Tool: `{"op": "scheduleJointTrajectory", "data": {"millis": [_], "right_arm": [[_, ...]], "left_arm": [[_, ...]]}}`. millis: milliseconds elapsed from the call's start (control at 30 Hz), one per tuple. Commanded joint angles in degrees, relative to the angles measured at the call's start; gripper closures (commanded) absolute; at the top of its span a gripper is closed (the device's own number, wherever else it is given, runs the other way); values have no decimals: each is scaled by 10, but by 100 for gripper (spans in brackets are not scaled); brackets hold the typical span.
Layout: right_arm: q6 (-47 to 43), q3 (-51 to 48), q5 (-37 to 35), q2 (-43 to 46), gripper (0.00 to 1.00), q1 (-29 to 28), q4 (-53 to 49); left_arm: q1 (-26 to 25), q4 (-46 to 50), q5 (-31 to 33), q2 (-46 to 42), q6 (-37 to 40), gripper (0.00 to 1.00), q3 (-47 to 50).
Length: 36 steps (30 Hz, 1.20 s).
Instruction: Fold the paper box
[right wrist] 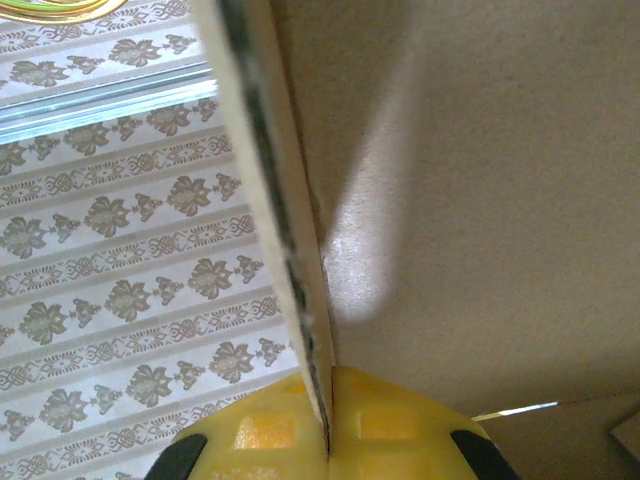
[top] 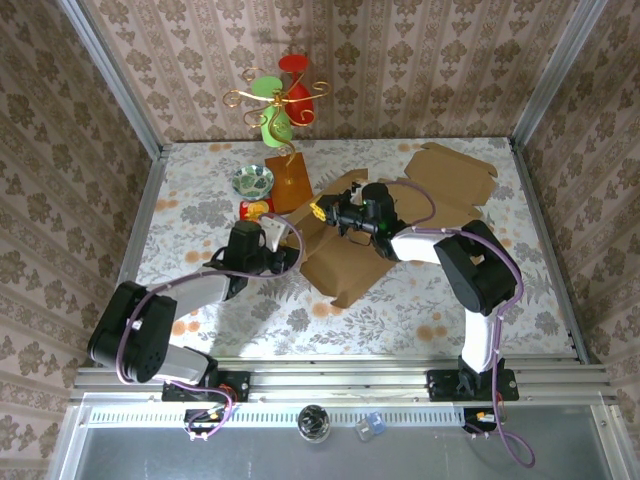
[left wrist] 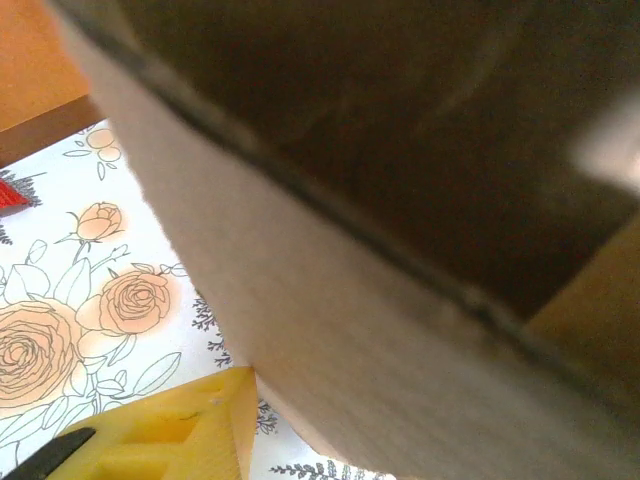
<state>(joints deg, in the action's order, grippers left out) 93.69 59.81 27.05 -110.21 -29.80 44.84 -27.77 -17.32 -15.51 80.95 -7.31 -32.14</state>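
The paper box [top: 345, 265] is a flat sheet of brown cardboard spread over the middle of the table, with one flap lifted at its left side. My right gripper [top: 325, 212] is shut on that lifted flap; in the right wrist view the yellow fingers [right wrist: 260, 435] pinch the cardboard edge [right wrist: 290, 250] between them. My left gripper [top: 290, 258] sits low at the box's left edge. In the left wrist view the cardboard [left wrist: 380, 330] looms close, one yellow finger [left wrist: 170, 435] lies under its edge, and the other finger is hidden.
A green bowl [top: 254, 181], an orange board [top: 288, 178] and a small red item [top: 255, 208] lie just behind the left gripper. A gold wire stand with red and green cups [top: 280, 100] stands at the back. Patterned walls close three sides.
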Motion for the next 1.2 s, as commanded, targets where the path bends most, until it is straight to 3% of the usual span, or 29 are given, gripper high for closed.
{"op": "scheduleJointTrajectory", "data": {"millis": [0, 200, 733, 1167], "right_arm": [[11, -11, -21, -3, 100, -13, 30], [6, -25, -39, -5, 100, -26, 35], [9, -45, -90, -52, 100, -54, 114], [23, -52, -131, -64, 100, -76, 109]], "left_arm": [[-5, -40, 50, 10, -28, 56, -5], [-6, -75, 91, 17, -58, 52, 10], [6, -139, 97, 37, -98, 51, 29], [5, -149, 120, 68, -134, 60, 12]]}}
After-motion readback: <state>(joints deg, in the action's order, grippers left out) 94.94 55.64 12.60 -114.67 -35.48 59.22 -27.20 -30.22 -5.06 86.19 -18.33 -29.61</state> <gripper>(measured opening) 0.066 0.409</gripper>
